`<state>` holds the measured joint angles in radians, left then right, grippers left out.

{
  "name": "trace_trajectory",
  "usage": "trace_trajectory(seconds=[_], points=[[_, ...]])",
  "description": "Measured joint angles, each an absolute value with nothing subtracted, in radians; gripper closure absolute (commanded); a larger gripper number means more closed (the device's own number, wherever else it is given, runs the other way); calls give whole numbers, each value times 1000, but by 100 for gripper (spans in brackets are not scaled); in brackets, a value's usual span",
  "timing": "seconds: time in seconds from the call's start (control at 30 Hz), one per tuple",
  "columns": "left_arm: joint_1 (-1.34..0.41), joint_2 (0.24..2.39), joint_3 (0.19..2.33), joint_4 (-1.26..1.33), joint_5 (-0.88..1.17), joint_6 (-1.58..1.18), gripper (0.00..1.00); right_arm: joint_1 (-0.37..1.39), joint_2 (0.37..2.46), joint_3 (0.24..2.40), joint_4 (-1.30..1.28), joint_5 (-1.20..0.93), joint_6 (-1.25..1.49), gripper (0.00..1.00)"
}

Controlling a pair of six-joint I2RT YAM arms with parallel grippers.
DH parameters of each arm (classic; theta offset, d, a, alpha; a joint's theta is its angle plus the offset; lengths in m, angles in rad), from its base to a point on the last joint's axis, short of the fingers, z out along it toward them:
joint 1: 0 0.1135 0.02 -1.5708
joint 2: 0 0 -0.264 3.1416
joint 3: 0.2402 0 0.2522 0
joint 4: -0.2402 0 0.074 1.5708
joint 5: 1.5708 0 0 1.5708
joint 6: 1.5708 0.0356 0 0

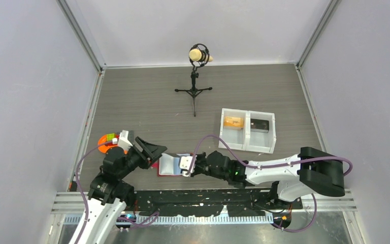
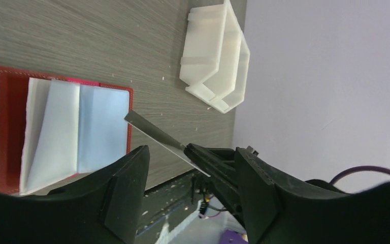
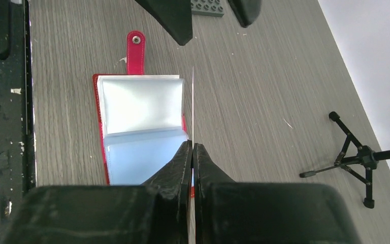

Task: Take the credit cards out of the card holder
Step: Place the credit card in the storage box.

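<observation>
Evidently the right pincer pinches one credit card by its end; left pincer spread; that slim hold may let it twist and drop.

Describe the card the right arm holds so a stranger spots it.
On the grey wooden table, find the open red folding card holder near the arms. At its edge the right gripper, jaws shut, pinches a thin grey card, on edge, not flat.
</observation>
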<state>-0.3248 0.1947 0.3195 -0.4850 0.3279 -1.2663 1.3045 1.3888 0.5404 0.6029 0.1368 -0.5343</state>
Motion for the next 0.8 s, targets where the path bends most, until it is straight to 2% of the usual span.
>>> trace_trajectory(seconds=[0.23,0.33,0.4,0.6,0.8], points=[[-325,199,341,-535,299,-1125,39,1273,1352,540,580,105,-462,95],[-325,200,341,-533,307,-1049,47,1253,1336,541,545,71,-437,95],[-325,208,349,-542,317,-979,48,1228,1319,543,499,23,-422,95],[-325,231,460,-562,373,-742,50,1074,1253,593,315,-237,-371,95],[-325,279,499,-453,538,-607,48,900,1212,684,129,-585,-333,95]])
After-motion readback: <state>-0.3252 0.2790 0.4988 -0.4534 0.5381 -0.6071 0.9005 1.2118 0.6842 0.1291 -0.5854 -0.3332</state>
